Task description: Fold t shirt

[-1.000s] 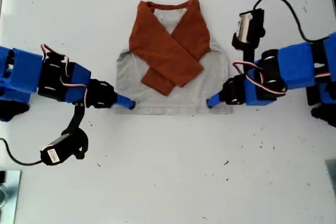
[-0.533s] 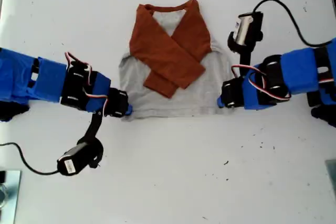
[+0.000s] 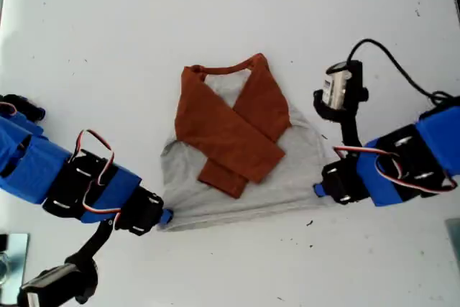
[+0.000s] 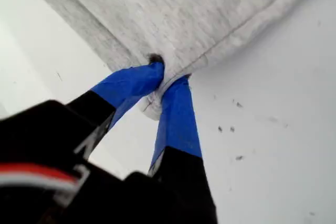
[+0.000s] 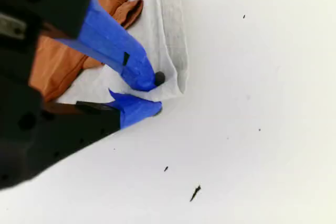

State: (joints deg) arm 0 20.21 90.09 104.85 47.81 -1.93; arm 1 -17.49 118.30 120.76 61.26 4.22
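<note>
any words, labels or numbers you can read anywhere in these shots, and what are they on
None can be read.
The t shirt shows no lettering or print in any view.
A small pale label on the camera module at the exterior view's right is too blurred to read.
A similar pale label on the camera module at the exterior view's lower left is also unreadable.

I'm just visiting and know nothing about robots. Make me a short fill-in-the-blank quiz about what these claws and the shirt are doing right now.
1. The shirt lies on a ____ table.
2. Its two orange sleeves lie ____ over the grey body.
3. My first claw is shut on a bottom ____ of the shirt.
4. In the exterior view, ____ arms touch the shirt.

Missing words: white; crossed; corner; two
</note>
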